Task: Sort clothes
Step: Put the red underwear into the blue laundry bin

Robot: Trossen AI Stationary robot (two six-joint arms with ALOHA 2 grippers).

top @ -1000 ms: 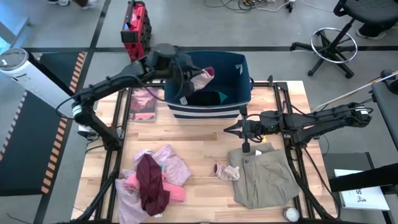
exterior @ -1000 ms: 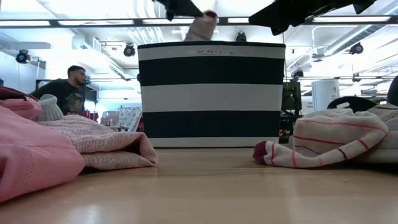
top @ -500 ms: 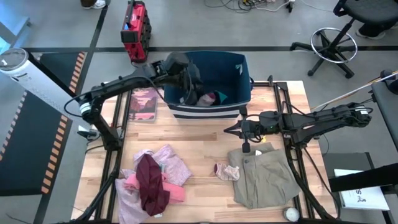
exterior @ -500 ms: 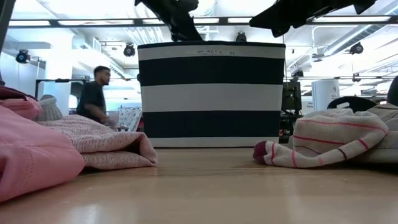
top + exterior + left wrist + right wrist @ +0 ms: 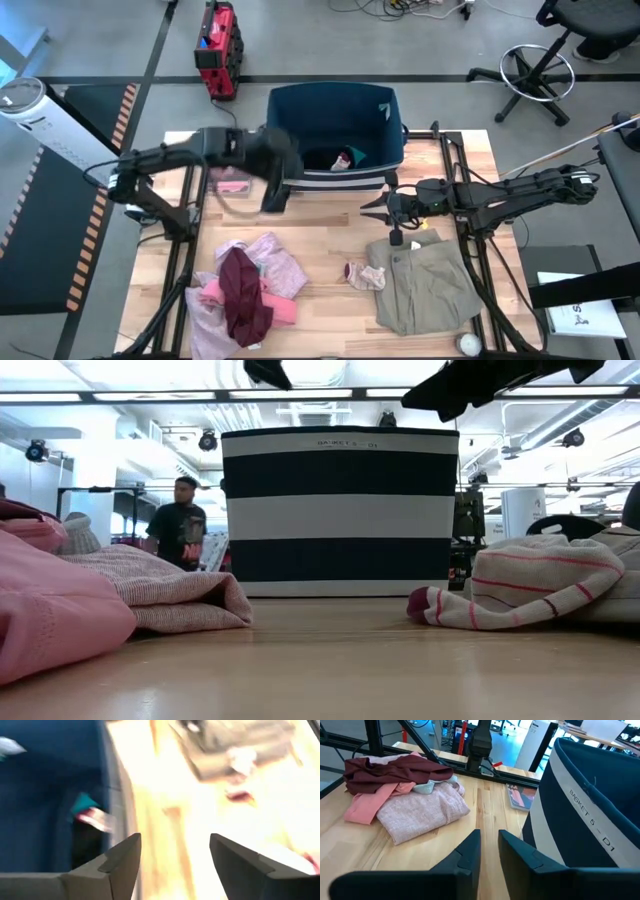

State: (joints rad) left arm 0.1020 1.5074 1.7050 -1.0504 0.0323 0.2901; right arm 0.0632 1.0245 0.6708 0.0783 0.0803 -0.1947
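The navy striped bin (image 5: 335, 135) stands at the table's far middle. A pink striped piece (image 5: 343, 158) lies in it on black and teal clothes. My left gripper (image 5: 275, 190) hovers open just in front of the bin's near left corner, with nothing between its fingers (image 5: 125, 860). My right gripper (image 5: 372, 207) hangs above the table right of the middle, its fingers a little apart (image 5: 490, 845) and empty. The maroon piece lies on the pink pile (image 5: 243, 290) at the near left. A striped sock (image 5: 365, 275) rests beside the khaki-grey garment (image 5: 425, 280).
A pink-covered book (image 5: 232, 170) lies flat left of the bin, partly under my left arm. Bare wood shows between the bin and the clothes in front of it. A person walks in the room behind the table (image 5: 185, 520).
My left gripper held a pink striped piece above the bin, dipped into the bin, let go of it, and has swung up and back toward the table's near left, out of the bin. The piece now lies in the bin.
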